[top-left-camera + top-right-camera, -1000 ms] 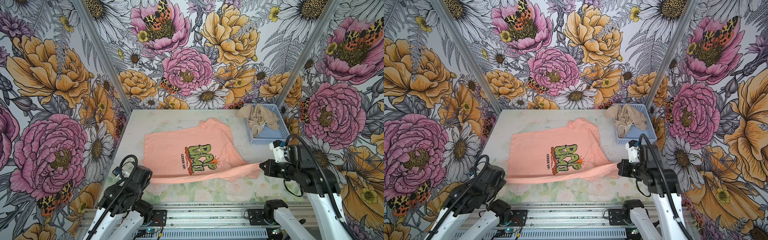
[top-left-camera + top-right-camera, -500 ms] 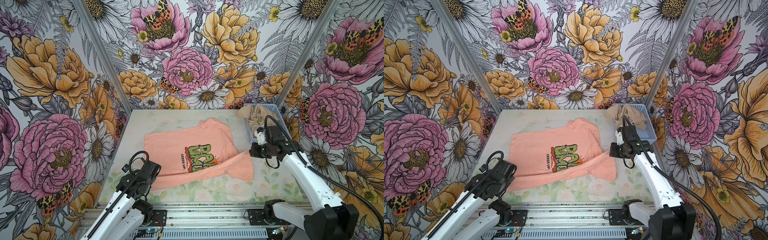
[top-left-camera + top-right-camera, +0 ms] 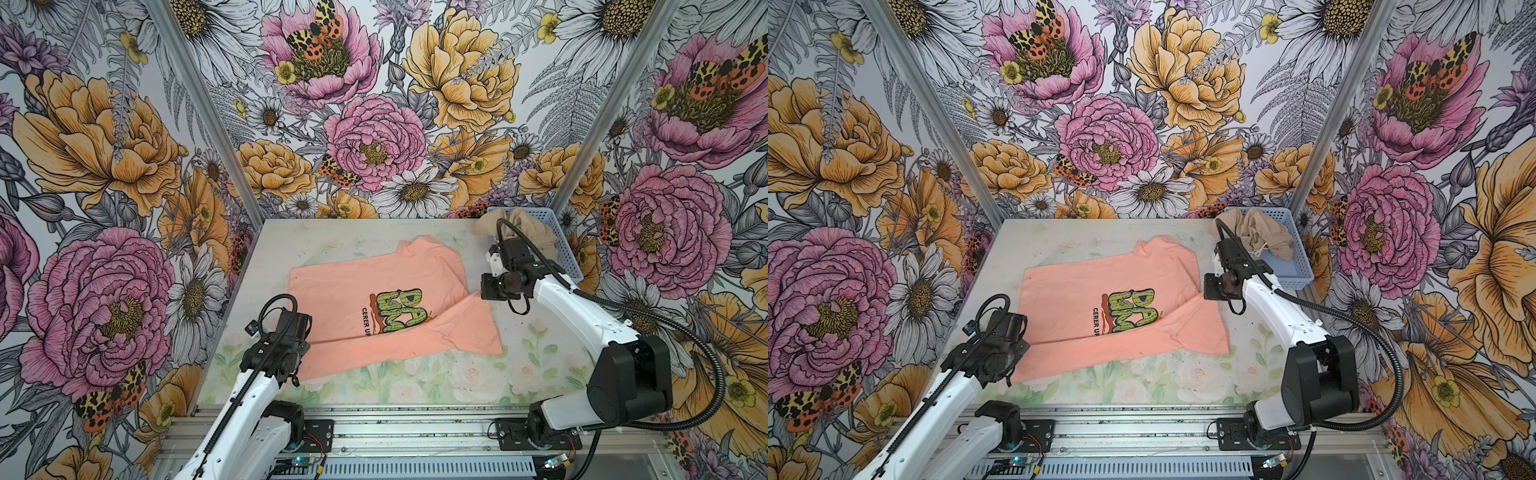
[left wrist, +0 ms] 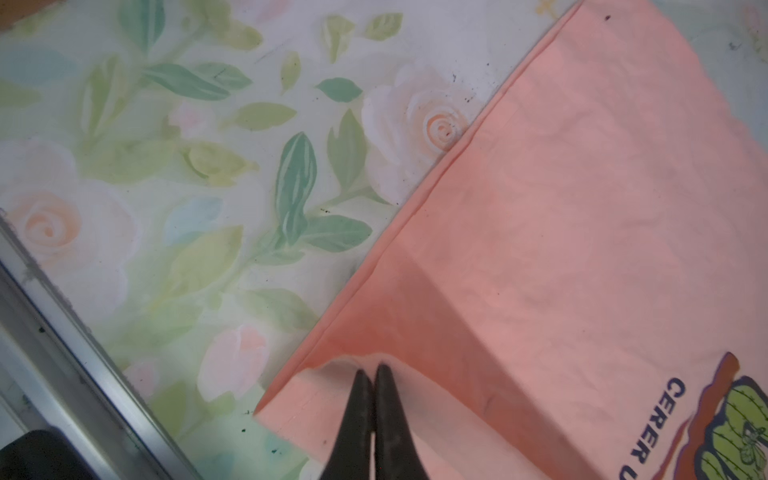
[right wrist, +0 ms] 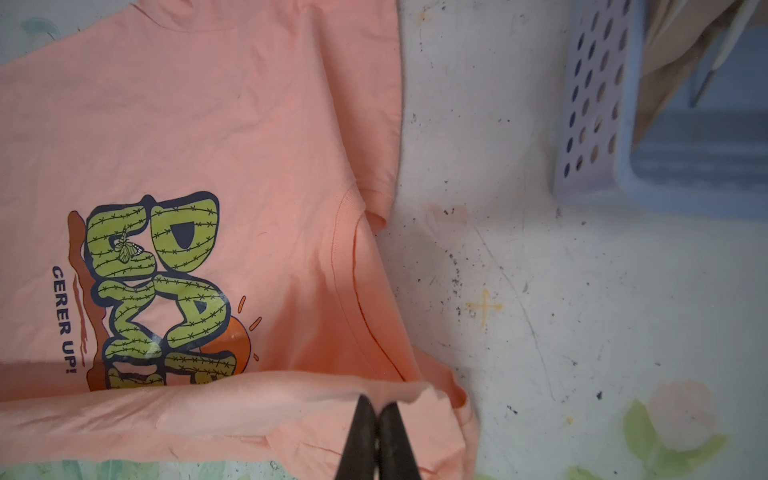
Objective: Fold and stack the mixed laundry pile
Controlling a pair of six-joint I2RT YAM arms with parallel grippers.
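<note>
T-shirt (image 3: 357,282) is mid-fold, your left hand (image 4: 370,370) and right hand (image 5: 376,401) each clenched on its turned-over edge, while the beige garment (image 3: 1252,230) sits unfolded in the basket (image 3: 1289,274).

We see the salmon-peach T-shirt (image 3: 365,278) spread graphic-up across the worktop (image 3: 332,237), its near edge folded over part of the green-orange print (image 3: 397,309). We find the beige drawstring garment (image 3: 540,237) crumpled in the light blue basket (image 3: 568,249) at the far right corner.
</note>
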